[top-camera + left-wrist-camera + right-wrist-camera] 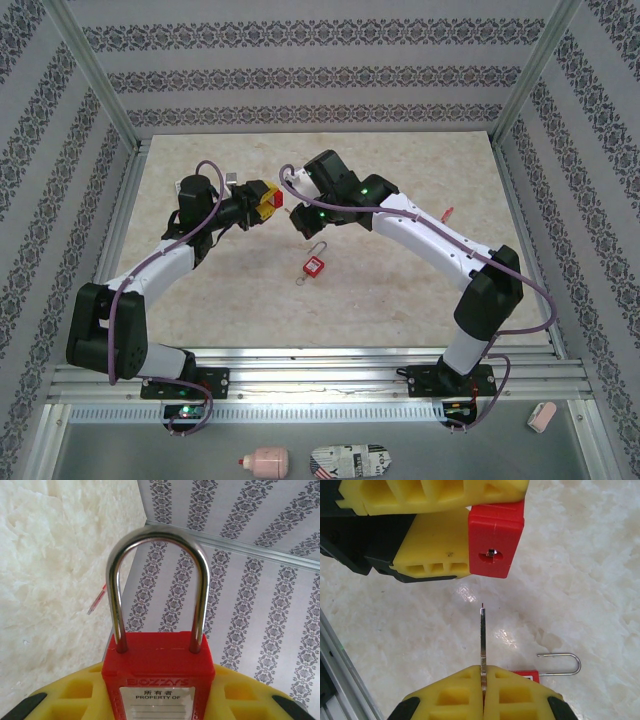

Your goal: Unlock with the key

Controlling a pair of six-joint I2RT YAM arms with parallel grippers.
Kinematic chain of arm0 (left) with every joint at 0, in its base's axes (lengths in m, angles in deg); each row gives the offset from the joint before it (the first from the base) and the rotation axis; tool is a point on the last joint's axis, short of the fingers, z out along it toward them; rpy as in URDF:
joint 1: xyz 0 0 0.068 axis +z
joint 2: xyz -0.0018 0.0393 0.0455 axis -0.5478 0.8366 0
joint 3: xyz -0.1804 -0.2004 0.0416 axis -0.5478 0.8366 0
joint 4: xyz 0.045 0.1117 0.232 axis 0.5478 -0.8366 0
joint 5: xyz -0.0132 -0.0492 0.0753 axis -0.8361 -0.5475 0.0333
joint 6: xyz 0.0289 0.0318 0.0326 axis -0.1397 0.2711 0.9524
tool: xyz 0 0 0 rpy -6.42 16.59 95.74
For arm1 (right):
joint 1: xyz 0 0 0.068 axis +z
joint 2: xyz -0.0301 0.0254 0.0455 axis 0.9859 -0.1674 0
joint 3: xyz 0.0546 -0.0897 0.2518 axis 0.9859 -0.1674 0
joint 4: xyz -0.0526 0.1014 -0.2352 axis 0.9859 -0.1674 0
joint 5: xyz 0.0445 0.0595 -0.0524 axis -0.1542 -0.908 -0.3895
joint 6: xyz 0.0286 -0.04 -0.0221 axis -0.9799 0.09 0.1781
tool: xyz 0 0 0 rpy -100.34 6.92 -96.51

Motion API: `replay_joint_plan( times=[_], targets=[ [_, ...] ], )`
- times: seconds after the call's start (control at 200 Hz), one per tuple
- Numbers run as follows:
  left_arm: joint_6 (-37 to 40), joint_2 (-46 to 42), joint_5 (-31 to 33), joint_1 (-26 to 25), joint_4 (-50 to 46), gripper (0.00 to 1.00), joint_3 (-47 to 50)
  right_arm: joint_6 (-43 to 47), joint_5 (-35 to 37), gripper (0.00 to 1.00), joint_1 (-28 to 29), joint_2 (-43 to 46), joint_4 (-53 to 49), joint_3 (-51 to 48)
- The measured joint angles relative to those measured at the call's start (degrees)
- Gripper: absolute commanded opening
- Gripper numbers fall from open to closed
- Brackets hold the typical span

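In the right wrist view, the right gripper [483, 695] has its yellow fingers pressed together on the key [482, 640]. The thin blade points at the keyhole [491, 554], with a small gap between its tip and the hole. The keyhole is in the bottom face of the red padlock [496, 532]. From above, this lock is a small red patch and the hole is too small to tell.

The left wrist view gives the other end. The steel shackle [157, 580] has both legs in the body, and the label reads "PROPERTY OF". The left gripper [262, 203] is clamped on the body, with a yellow finger on each side.

From above, both grippers meet over the middle of the table [400, 300], a little to the left. Near the arm bases lie a pink bottle [265, 461] and a patterned pouch [350, 462]. A second padlock [314, 266] lies on the table just nearer than the grippers. A thin red stick [449, 212] lies farther to the right.

The surface is cream and marble-like. The walls [320, 75] have striped, patterned paper.
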Motion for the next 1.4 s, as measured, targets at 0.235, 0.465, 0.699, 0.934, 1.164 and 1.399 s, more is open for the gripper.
replay_joint_plan(
  times=[0.235,0.465,0.699,0.934,1.164,1.399],
  targets=[
    [0.7,0.0,0.0,0.0,-1.0,0.00,0.0,-0.2,-0.5,0.00,0.0,-0.7,0.0,0.7],
    [1.2,0.0,0.0,0.0,-1.4,0.00,0.0,-0.2,-1.0,0.00,-0.1,-1.7,0.3,1.7],
    [1.3,0.0,0.0,0.0,-1.4,0.00,0.0,-0.2,-1.6,0.00,-0.1,-2.9,0.7,2.6],
    [1.6,0.0,0.0,0.0,-1.4,0.00,0.0,-0.2,-1.7,0.00,-0.4,-3.7,0.7,3.2],
    [2.1,0.0,0.0,0.0,-1.4,0.00,0.0,-0.2,-1.6,0.00,-0.9,-3.7,0.6,3.8],
    [2.4,0.0,-0.1,-0.1,-1.4,0.00,0.0,-0.2,-1.9,0.00,-0.9,-4.4,0.6,4.4]
  ],
)
